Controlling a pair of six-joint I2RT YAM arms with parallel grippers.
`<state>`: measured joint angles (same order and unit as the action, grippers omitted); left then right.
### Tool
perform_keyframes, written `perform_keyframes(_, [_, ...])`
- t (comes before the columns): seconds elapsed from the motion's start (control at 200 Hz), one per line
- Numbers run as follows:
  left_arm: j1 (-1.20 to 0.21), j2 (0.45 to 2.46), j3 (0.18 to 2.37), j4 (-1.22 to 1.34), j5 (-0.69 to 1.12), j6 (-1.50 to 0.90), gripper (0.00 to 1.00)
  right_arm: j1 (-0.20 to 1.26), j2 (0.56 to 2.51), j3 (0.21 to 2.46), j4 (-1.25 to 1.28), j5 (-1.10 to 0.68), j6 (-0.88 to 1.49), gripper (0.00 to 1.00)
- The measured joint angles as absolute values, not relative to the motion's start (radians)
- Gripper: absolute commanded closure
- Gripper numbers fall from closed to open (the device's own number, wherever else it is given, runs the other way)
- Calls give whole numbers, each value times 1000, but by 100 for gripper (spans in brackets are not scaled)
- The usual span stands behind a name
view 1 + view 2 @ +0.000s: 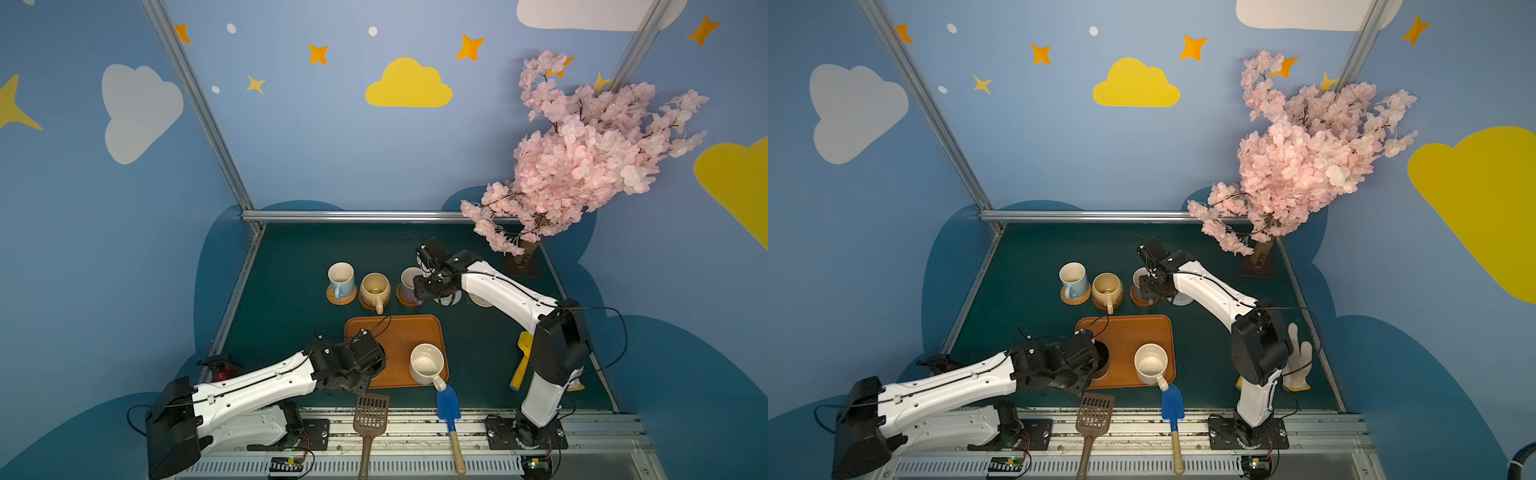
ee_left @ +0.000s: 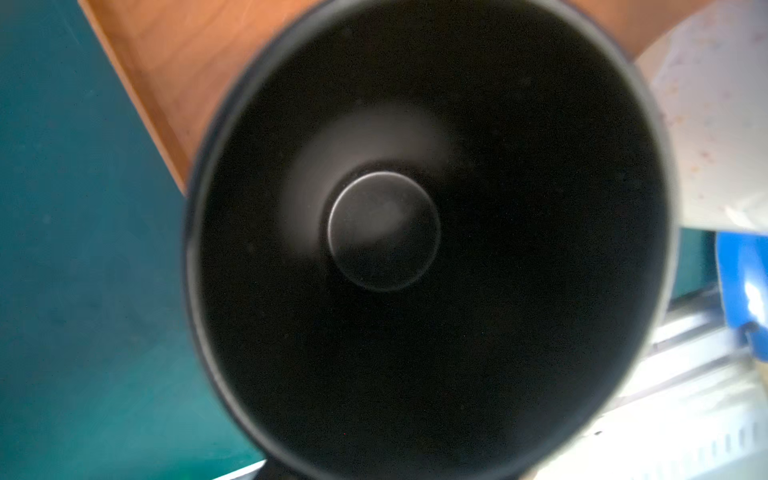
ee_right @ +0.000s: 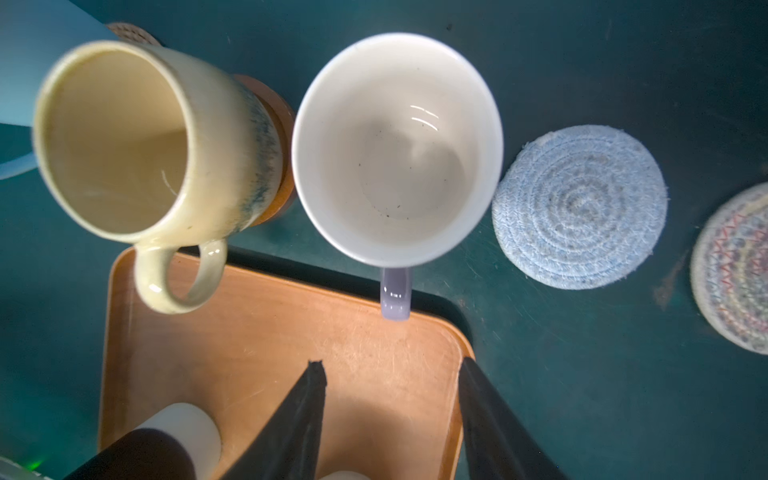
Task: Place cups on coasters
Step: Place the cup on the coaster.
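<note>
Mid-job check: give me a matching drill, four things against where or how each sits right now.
Things:
1. blue mug
2. tan mug
3. cream mug
4. grey coaster

States:
A. on the tray
B. bare, nothing on it
C. on the rattan coaster
D. on a brown coaster

Pairs: 1-C, 2-D, 3-A, 4-B
</note>
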<state>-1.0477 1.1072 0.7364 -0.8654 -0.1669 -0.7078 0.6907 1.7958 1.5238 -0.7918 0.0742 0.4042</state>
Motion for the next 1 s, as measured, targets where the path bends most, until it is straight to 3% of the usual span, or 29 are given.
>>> perform_keyframes(0.375, [-1052,1131,744,-856,-205,-680,96,691,1717,1431,-772,113,403,49])
perform_keyframes(1.001, [-1033,1179,954,-932,-242,-587,96,652,1550,1288,-667,93,416,49])
